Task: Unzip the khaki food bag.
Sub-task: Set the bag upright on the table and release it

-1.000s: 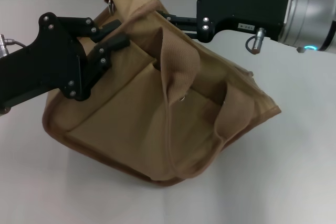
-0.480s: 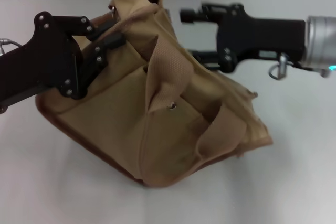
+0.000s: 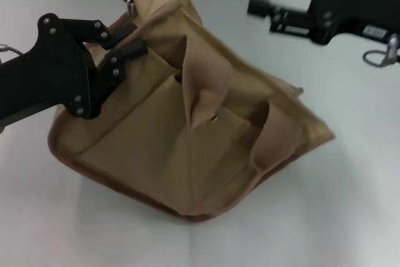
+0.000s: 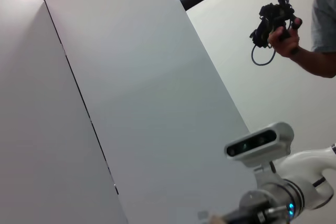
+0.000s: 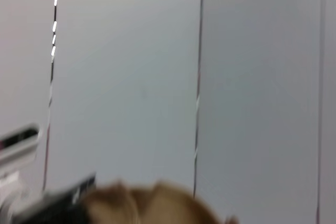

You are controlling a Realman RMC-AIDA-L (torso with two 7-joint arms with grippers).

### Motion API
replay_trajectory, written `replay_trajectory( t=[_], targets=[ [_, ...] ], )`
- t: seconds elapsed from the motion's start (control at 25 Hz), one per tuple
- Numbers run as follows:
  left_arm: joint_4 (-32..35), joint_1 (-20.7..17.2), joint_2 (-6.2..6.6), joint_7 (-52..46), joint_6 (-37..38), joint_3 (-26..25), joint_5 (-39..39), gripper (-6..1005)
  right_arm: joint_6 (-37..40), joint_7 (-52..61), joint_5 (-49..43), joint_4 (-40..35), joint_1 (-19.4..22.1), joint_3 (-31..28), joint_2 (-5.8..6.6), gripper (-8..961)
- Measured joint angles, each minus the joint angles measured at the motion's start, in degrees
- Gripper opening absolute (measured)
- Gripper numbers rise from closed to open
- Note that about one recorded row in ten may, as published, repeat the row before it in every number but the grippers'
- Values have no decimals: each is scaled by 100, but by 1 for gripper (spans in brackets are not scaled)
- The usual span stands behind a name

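the left gripper (image 3: 134, 39) sits at the left of the head view, its jaws clamped on the upper left edge of the khaki food bag (image 3: 187, 129), just below the raised corner where a small metal ring (image 3: 130, 5) shows. it has kept that hold over the last second, so the bag is pinned at that end. the bag itself stands on the white bench (image 3: 350, 173) in the middle, slumped and tilted, its front pocket with the silver snap (image 3: 214, 117) facing the camera and one wide handle (image 3: 203, 82) folded over the front. its top has kept nearly the same shape since a moment ago, and the right side has settled outward. to the right, the right gripper (image 3: 259, 5) has pulled away: a second ago it was at the bag's top edge, now it hangs above the bench, well apart from the cloth, jaws parted and holding nothing. by my reading the zipper stroke is over and the arm is retreating, though the zipper is hidden behind the fabric, so i cannot tell how far it is open.
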State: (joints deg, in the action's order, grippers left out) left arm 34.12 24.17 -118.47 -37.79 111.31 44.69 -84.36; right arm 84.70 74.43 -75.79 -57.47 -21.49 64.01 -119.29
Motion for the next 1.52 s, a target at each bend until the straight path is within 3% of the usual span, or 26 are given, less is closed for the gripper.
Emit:
replay_trajectory(
  t=[0.24, 0.44, 0.76, 1.52],
  targets=[
    [82, -7, 5, 5, 22, 39, -33, 89, 26, -966, 603, 421, -71, 139, -19, 773],
    [161, -17, 15, 8, 15, 165, -33, 89, -10, -2499, 1137, 939, -238, 791, -26, 773],
    [266, -20, 27, 18, 0, 177, -38, 89, -211, -4280, 1401, 1080, -225, 1442, -56, 773],
    [288, -23, 36, 80, -4, 233, -38, 90, -846, -4805, 1717, 1145, -400, 1756, -35, 774]
  ],
)
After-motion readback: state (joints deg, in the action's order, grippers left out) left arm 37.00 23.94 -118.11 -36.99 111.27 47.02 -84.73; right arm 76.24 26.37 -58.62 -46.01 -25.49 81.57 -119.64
